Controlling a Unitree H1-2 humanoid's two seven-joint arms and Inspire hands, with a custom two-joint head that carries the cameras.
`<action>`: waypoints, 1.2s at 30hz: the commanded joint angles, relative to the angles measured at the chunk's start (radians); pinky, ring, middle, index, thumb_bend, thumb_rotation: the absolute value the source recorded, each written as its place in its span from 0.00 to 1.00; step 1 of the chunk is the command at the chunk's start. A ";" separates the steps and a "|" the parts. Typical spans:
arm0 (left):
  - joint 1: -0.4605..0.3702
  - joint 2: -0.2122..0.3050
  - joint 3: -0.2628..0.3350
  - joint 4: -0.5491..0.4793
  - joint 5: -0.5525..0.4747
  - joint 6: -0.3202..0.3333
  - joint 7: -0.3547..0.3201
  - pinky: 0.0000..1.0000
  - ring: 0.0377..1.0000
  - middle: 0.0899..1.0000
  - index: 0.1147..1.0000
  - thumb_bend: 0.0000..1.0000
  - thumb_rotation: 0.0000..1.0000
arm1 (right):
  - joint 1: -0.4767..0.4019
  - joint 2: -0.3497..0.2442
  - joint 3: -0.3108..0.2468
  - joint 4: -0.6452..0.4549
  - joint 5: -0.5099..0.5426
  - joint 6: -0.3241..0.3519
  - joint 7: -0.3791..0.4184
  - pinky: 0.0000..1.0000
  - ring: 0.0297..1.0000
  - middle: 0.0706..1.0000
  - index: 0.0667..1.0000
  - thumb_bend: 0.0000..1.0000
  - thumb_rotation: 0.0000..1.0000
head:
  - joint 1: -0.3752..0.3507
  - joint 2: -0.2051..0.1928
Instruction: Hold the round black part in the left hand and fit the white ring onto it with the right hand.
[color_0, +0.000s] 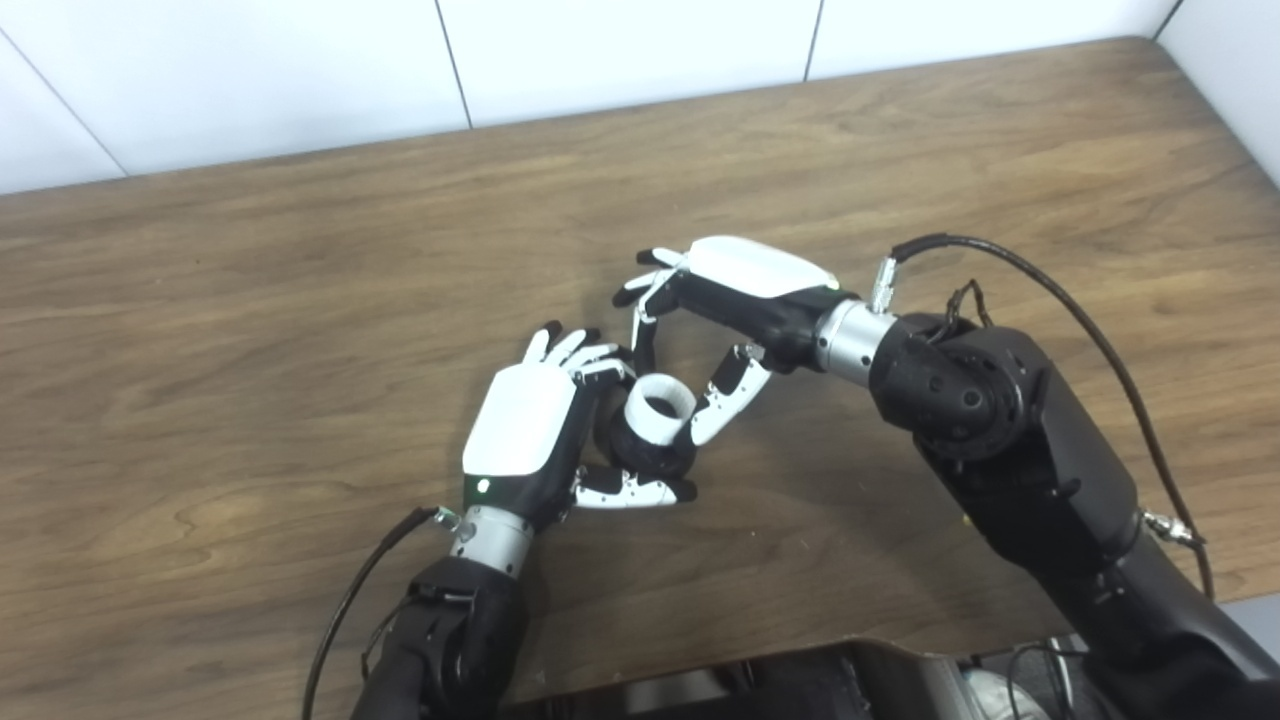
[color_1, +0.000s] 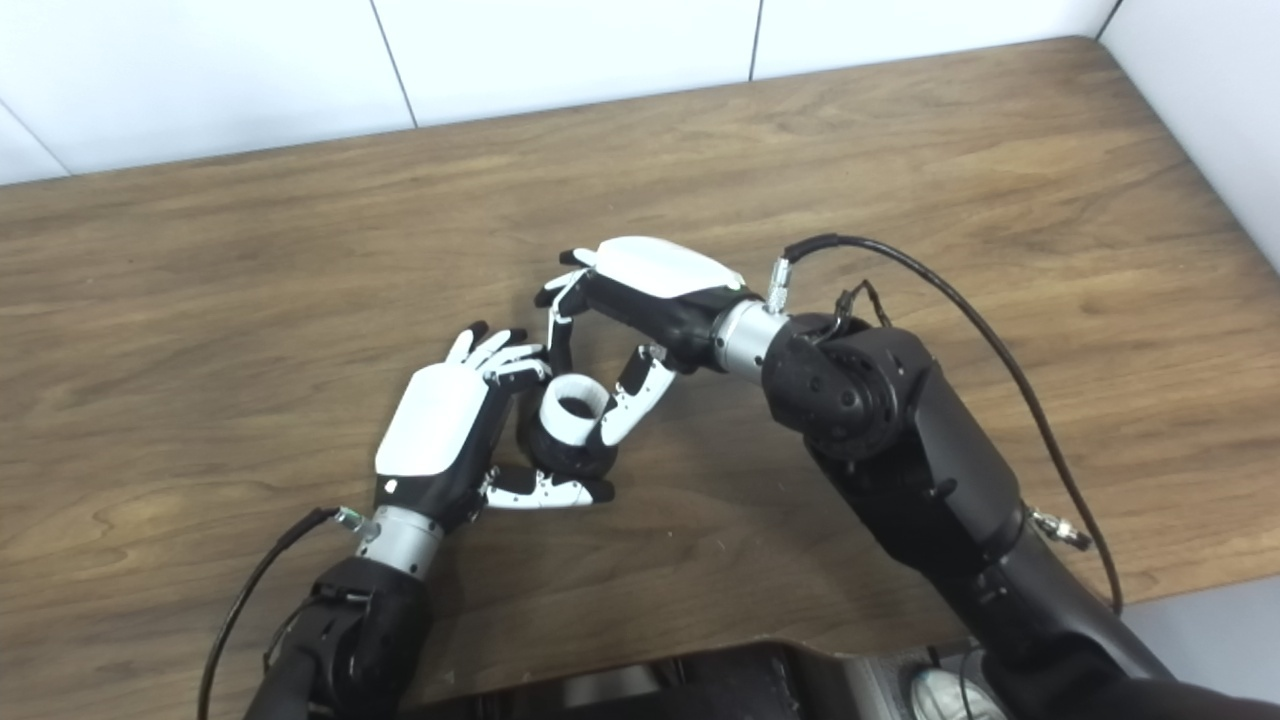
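A lab-like test bench: a bare wooden table (color_0: 300, 300) against plain white wall panels (color_0: 620, 50).

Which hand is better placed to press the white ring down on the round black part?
The right hand, I judge. Its thumb and fingers already pinch the white ring from above, while the left hand is occupied cradling the round black part beneath the ring.

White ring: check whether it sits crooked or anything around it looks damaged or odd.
Nothing stands out. The white ring sits on top of the round black part, held by the left hand; the right hand touches it. No visible damage.
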 joint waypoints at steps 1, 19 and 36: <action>0.000 0.002 -0.001 -0.016 0.015 0.003 -0.010 1.00 0.91 0.78 0.42 0.53 0.06 | -0.032 -0.008 -0.014 -0.017 -0.012 -0.016 -0.026 1.00 1.00 0.86 0.45 0.52 0.13 | -0.001 0.001; -0.005 -0.005 -0.002 -0.006 0.013 0.002 -0.004 1.00 0.91 0.79 0.42 0.52 0.06 | -0.023 0.010 0.018 -0.059 -0.040 -0.023 -0.008 1.00 1.00 0.86 0.45 0.52 0.13 | -0.002 0.000; -0.007 -0.012 -0.003 -0.001 0.017 0.002 0.006 1.00 0.91 0.78 0.42 0.53 0.06 | -0.027 0.002 0.024 -0.063 -0.048 -0.037 -0.004 1.00 1.00 0.86 0.45 0.52 0.13 | -0.002 0.000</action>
